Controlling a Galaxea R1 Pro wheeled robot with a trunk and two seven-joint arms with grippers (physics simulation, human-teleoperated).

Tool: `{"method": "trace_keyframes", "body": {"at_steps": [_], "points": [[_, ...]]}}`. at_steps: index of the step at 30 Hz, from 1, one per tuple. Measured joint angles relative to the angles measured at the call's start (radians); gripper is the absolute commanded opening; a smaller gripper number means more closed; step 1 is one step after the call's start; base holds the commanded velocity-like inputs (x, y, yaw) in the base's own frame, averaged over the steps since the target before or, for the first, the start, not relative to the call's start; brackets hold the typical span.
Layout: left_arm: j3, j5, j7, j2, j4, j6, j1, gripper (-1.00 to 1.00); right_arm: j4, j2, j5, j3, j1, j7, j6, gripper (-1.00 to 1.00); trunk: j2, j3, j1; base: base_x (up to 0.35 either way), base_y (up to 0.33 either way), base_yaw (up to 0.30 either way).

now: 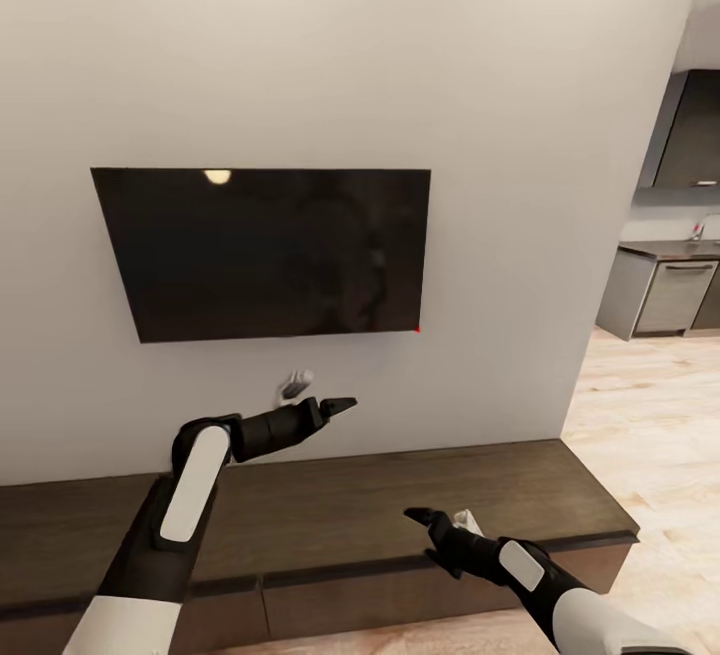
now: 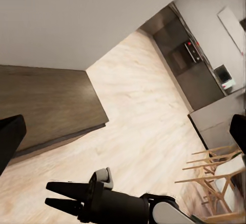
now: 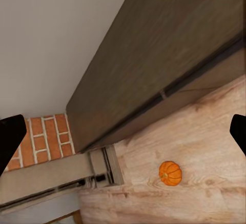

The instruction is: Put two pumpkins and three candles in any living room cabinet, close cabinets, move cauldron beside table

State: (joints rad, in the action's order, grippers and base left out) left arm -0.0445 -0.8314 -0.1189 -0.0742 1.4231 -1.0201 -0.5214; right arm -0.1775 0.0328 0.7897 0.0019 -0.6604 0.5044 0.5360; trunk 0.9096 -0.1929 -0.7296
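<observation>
Nearest, at five o'clock in the head view, right hand [image 1: 432, 535] over the front edge of the cabinet [image 1: 350, 505], fingers slightly apart, empty, touching nothing. At seven o'clock, left hand [image 1: 325, 405] raised above the cabinet top, fingers spread a little, also empty. Cabinet fronts shut as far as visible. Farther, through the right wrist view, one pumpkin [image 3: 170, 173] on the wood floor [image 3: 205, 147], near the cabinet's far end, well apart from either hand. Probably light, stiff and ribbed, smooth enough to slip; best squeezed across its round sides, below the stem. Beyond, a dark TV [image 1: 262, 250] on the wall.
</observation>
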Motion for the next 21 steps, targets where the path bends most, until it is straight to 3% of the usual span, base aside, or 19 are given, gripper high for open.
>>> {"method": "trace_keyframes", "body": {"at_steps": [6,13,18,21], "points": [[-0.019,-0.033,-0.001,-0.007,-0.038,0.000,-0.021,1.00,-0.002,0.009,0.003,-0.003,0.000,0.006,0.086,1.00,0.042,-0.019,-0.023,0.000,0.000,0.000],[-0.027,-0.073,-0.002,-0.007,-0.037,0.000,-0.022,1.00,-0.002,0.011,-0.001,0.000,0.000,0.042,0.093,1.00,0.091,-0.041,-0.050,0.000,0.000,0.000],[-0.027,-0.137,-0.002,-0.004,-0.029,-0.001,-0.022,1.00,-0.001,0.010,-0.011,0.003,0.000,0.164,0.091,1.00,0.126,-0.057,-0.069,0.000,0.000,0.000],[-0.024,-0.216,-0.002,0.000,-0.024,-0.001,-0.022,1.00,-0.001,0.010,-0.013,0.004,0.000,0.191,0.089,1.00,0.147,-0.066,-0.081,0.000,0.000,0.000]]}}
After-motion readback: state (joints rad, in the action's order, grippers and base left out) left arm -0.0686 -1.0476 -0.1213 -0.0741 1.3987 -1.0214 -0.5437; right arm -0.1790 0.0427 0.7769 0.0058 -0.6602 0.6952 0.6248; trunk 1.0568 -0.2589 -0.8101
